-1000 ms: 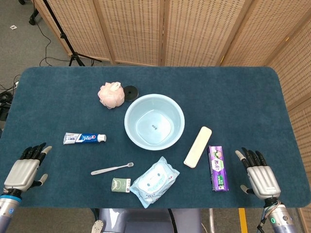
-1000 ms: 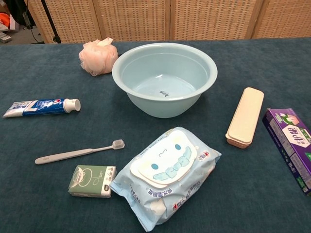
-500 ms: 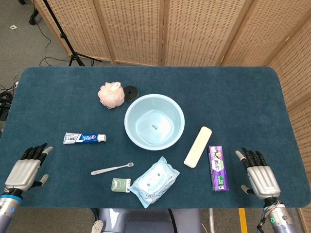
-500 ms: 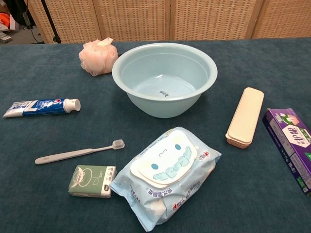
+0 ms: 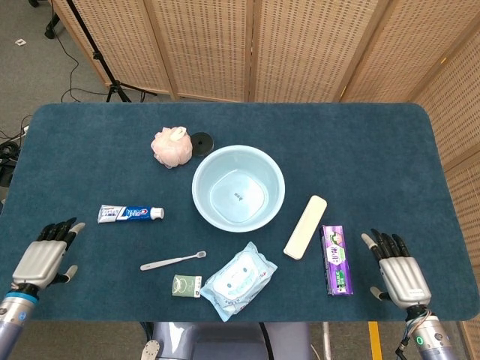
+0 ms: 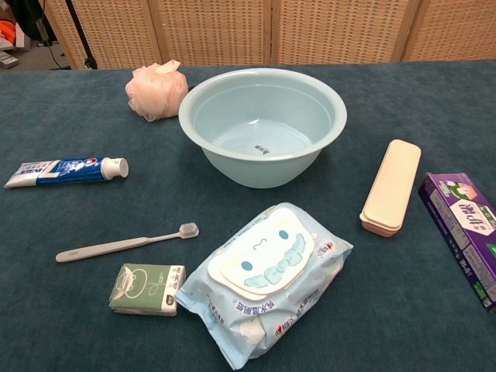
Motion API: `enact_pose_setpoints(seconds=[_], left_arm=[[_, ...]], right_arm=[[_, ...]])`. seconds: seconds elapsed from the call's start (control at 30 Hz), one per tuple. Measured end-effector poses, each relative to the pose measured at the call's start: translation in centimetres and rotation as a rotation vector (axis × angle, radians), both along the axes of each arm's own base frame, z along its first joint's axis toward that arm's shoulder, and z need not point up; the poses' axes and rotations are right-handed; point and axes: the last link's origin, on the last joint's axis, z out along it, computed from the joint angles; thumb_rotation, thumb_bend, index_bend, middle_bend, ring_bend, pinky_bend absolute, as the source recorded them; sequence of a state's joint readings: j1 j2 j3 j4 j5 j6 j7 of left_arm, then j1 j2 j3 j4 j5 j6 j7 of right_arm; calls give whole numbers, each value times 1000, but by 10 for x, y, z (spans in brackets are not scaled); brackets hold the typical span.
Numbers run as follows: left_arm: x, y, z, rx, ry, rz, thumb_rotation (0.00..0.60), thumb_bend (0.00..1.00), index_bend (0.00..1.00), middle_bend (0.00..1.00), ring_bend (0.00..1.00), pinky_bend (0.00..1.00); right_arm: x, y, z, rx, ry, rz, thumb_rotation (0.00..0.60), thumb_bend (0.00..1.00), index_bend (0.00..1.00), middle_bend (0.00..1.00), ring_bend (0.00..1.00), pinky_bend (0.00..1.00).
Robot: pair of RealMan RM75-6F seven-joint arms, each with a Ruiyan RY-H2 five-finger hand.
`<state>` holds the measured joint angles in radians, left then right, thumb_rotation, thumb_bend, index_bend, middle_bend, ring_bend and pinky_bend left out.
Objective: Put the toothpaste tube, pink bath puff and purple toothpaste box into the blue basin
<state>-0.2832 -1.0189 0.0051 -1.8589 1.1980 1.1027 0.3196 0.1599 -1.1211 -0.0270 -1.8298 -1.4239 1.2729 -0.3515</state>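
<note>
The empty blue basin (image 5: pixel 238 187) (image 6: pixel 263 124) stands mid-table. The pink bath puff (image 5: pixel 170 147) (image 6: pixel 157 91) sits just behind it to the left. A blue and white toothpaste tube (image 5: pixel 130 214) (image 6: pixel 66 170) lies left of the basin. The purple toothpaste box (image 5: pixel 336 259) (image 6: pixel 465 230) lies at the front right. My left hand (image 5: pixel 45 258) hovers open at the table's front left corner, well short of the tube. My right hand (image 5: pixel 397 274) is open at the front right, just right of the box. Neither hand appears in the chest view.
A cream case (image 5: pixel 305 226) (image 6: pixel 391 187) lies between basin and box. A wet-wipe pack (image 5: pixel 238 280) (image 6: pixel 263 280), a toothbrush (image 5: pixel 172 260) (image 6: pixel 124 243) and a small green packet (image 5: pixel 186 286) (image 6: pixel 147 289) lie in front of the basin. A black disc (image 5: pixel 201 142) sits beside the puff.
My left hand has shifted slightly forward and to the right. The right hand and all objects stay where they were.
</note>
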Motion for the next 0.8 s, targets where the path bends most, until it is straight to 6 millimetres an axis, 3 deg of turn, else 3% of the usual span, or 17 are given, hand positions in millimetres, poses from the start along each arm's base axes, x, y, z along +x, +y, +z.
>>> enact_pose_setpoints(seconds=[0.37,0.8], left_arm=[[9,58,-3,-31,47,-17,600,336,0,0,0,0],[18,101,-44,-132,131,-58,600,340,105,0,0,0]], right_arm=[[2,1,-2,12,-4,3,600,156,21,0,0,0],[1,0,-1,7,-9,1,600,156,21,0,0,0]])
